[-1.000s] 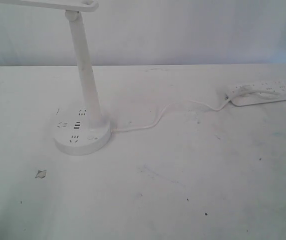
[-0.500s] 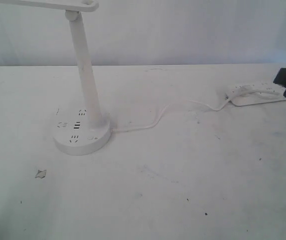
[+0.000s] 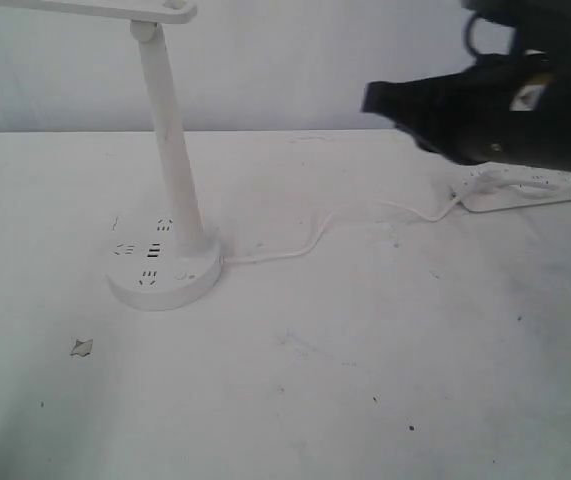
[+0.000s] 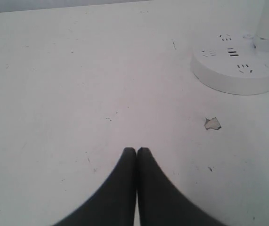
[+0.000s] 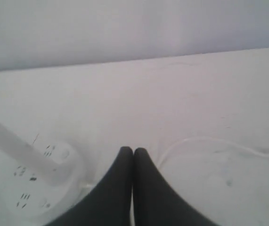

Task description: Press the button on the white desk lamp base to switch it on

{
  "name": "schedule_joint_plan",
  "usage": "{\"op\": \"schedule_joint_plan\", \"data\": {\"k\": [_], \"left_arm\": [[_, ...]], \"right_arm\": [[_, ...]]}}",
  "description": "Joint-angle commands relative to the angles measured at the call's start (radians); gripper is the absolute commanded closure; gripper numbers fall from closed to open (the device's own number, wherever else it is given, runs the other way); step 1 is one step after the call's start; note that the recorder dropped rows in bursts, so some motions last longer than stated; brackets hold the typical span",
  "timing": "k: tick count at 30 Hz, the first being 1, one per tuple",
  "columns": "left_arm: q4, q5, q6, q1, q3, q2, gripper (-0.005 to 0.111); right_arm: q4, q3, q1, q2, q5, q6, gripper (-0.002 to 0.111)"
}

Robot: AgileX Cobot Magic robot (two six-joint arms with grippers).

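Here, right gripper (image 3: 373, 98), jaws together & empty, over table (image 3: 315, 400) far edge, risks misaiming onto socket slots (image 3: 152, 248), not button (image 3: 180, 273).

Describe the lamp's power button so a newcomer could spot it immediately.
In the exterior view, find the white desk lamp base at the left of the table, under the upright arm. On its top, near where the cord leaves, is the button: a faint pale ring, unlike the dark socket slots beside it.
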Motion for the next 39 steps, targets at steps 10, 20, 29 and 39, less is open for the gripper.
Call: {"op": "schedule_joint_plan", "data": {"k": [10,20,29,39], "left_arm": [[0.0,-0.004,0.0,-0.008,0.002,-0.003,0.107],[0.0,-0.004,0.0,-0.008,0.002,-0.003,0.107],[0.0,-0.004,0.0,-0.008,0.002,-0.003,0.107],[0.0,-0.004,0.0,-0.008,0.002,-0.003,0.107]], "right_arm": [[0.493,-0.216,0.19,0.375,0.225,-0.338,0.108],[0.878,-0.35,0.193,0.537,0.279,-0.56,0.108],[0.918,-0.453,0.216,0.689,0.299,-0.564,0.108],[0.984,-0.538,0.238,0.793,0.31,-0.564,0.108]]}}
